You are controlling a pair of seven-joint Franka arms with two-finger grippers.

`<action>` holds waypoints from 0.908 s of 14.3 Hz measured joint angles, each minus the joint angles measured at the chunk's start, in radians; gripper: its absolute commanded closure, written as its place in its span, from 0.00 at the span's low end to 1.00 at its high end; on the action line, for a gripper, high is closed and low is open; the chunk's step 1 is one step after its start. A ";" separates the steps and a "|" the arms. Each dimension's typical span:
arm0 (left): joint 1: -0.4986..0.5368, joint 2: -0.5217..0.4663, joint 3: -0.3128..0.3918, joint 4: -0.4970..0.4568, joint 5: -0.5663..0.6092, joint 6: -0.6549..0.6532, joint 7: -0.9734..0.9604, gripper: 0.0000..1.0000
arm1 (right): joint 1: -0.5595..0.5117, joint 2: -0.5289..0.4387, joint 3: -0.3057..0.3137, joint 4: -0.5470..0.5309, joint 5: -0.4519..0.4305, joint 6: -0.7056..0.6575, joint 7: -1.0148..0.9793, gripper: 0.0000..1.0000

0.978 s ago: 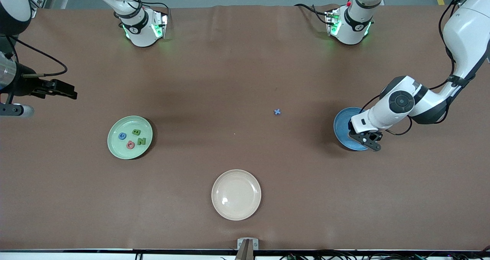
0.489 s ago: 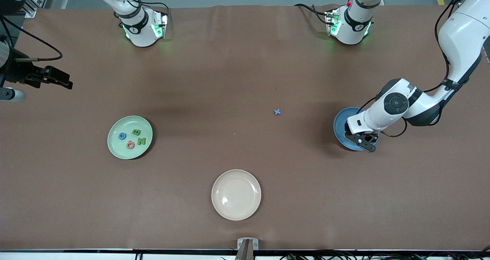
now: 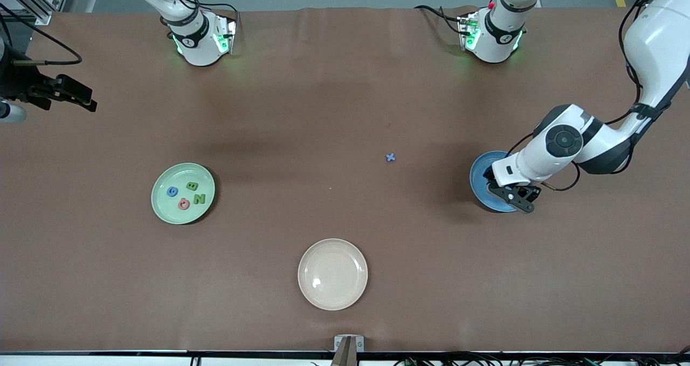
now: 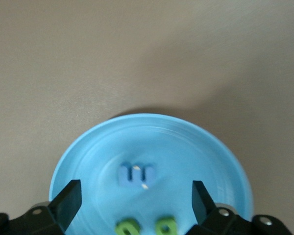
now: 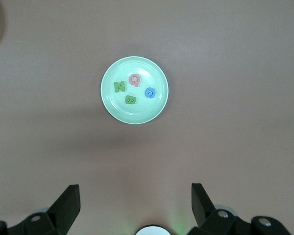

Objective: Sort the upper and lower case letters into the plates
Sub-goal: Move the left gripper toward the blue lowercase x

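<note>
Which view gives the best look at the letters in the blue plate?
The left wrist view: a blue letter and two green letters lie in the blue plate. In the front view the left gripper hides them. The right wrist view misses that plate.

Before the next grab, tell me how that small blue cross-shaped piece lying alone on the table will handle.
The blue cross-shaped piece looks tiny and flat, so it is probably light and likely to slide on the brown table if nudged. Its low profile suggests it won't roll or tip. Like the chunky letters on the mint green plate, it seems stiff rather than floppy.
</note>
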 measured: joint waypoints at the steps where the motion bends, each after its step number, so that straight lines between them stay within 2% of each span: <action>1: 0.010 -0.003 -0.054 0.014 -0.039 -0.058 -0.020 0.00 | 0.000 -0.005 0.000 -0.004 0.000 0.002 0.000 0.00; 4: -0.006 -0.007 -0.177 0.040 -0.119 -0.150 -0.208 0.00 | 0.001 -0.007 0.000 -0.017 0.003 0.024 0.000 0.00; 7: -0.142 -0.006 -0.192 0.036 -0.143 -0.154 -0.507 0.00 | 0.004 -0.007 0.000 -0.025 0.005 0.040 -0.002 0.00; 10: -0.363 -0.006 -0.132 0.057 -0.144 -0.144 -0.816 0.00 | 0.007 -0.008 0.001 -0.025 0.004 0.051 -0.036 0.00; 13: -0.556 -0.005 0.009 0.078 -0.144 -0.032 -1.021 0.00 | 0.007 -0.008 -0.001 -0.026 0.004 0.057 -0.043 0.00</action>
